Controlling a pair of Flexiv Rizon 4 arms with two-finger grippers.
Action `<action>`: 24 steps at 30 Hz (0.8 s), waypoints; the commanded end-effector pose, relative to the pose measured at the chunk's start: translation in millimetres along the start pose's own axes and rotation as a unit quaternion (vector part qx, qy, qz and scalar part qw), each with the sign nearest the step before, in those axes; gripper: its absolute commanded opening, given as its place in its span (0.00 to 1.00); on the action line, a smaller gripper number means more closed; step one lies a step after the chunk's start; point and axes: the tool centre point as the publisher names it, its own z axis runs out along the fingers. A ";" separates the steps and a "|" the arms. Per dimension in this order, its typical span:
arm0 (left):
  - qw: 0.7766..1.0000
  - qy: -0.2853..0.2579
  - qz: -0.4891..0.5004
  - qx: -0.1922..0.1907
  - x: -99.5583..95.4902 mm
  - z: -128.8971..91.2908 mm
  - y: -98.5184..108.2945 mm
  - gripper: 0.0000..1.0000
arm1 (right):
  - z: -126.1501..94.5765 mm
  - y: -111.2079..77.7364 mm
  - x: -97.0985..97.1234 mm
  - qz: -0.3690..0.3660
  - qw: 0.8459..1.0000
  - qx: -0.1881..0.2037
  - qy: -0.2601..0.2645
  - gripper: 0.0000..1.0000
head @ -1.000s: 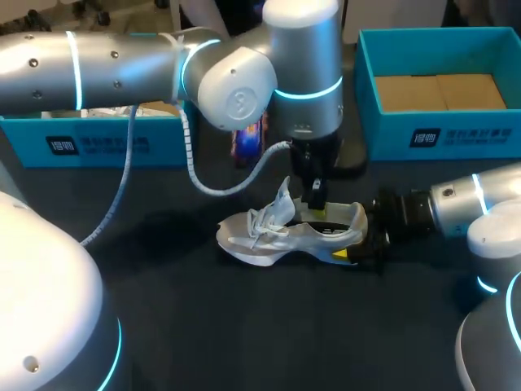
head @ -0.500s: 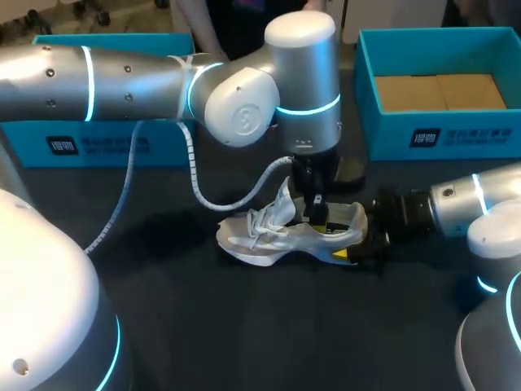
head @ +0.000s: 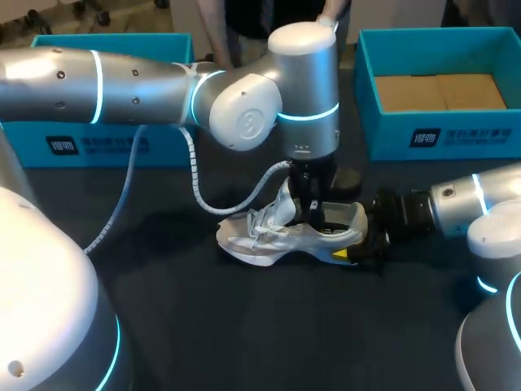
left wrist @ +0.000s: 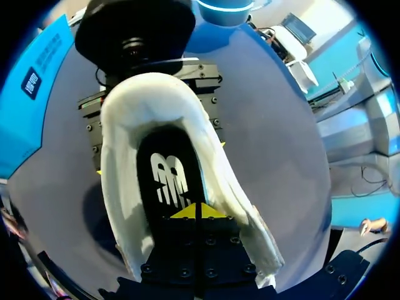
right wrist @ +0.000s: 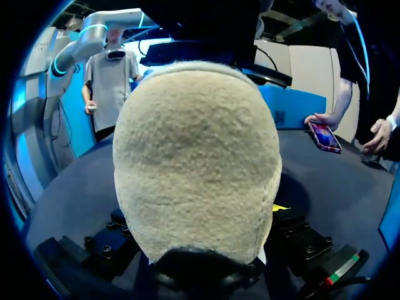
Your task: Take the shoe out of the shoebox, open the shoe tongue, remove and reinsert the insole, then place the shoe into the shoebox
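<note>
Head view gives me the white shoe (head: 273, 236) resting on the dark surface (head: 244, 326) a little right of centre. Its toe points to 9 o'clock, its heel to 3 o'clock and its opening faces upward. The tongue (head: 283, 200) and loose laces stand up at the front of the opening.

My left arm (head: 122, 77) comes in from 9 o'clock and bends straight down, so the left tool (head: 313, 213) dips into the shoe's opening just behind the tongue. My right arm (head: 472, 199) lies low from 3 o'clock, with the right tool (head: 362, 238) at the heel.

Two teal boxes sit along the far edge. The right-hand shoebox (head: 440, 137) at about 1 o'clock is open, with a brown cardboard floor. The left-hand shoebox (head: 98, 145) at about 10 o'clock is partly hidden behind my left arm. The shoe lies outside both, nearer the right-hand one.

Left wrist view looks down into the shoe. The left tool's yellow tips are pressed together with only a thin seam between them, and they sit over the black insole (left wrist: 167, 178) with its white mark. I cannot tell whether they pinch the insole or merely rest on it. Ahead of them, the right tool's black fingers flank the heel on both sides.

Right wrist view is filled by the fuzzy heel, which is clamped between the right tool's fingers. One yellow tip shows beside it.
</note>
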 end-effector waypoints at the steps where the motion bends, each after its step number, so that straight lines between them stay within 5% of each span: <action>1: 1.000 0.009 0.010 0.001 -5.4 5.8 -2.7 0.00 | 6.8 -3.2 -3.2 0.000 1.000 0.002 -0.001 0.00; 14: 0.999 0.029 0.032 0.006 4.0 18.1 -3.0 0.00 | 6.8 -3.2 -3.2 0.000 1.000 0.002 -0.001 0.00; 16: 0.999 0.030 0.037 0.007 5.5 18.6 -3.7 0.05 | 6.8 -3.2 -3.2 0.000 1.000 0.002 -0.001 0.00; 18: 0.999 0.029 0.038 0.005 5.8 19.0 -3.9 0.25 | 6.8 -3.2 -3.2 0.000 1.000 0.002 -0.001 0.00; 24: 0.998 0.022 0.051 -0.012 2.7 23.8 -3.4 0.40 | 6.8 -3.2 -3.2 0.000 1.000 0.002 -0.001 0.00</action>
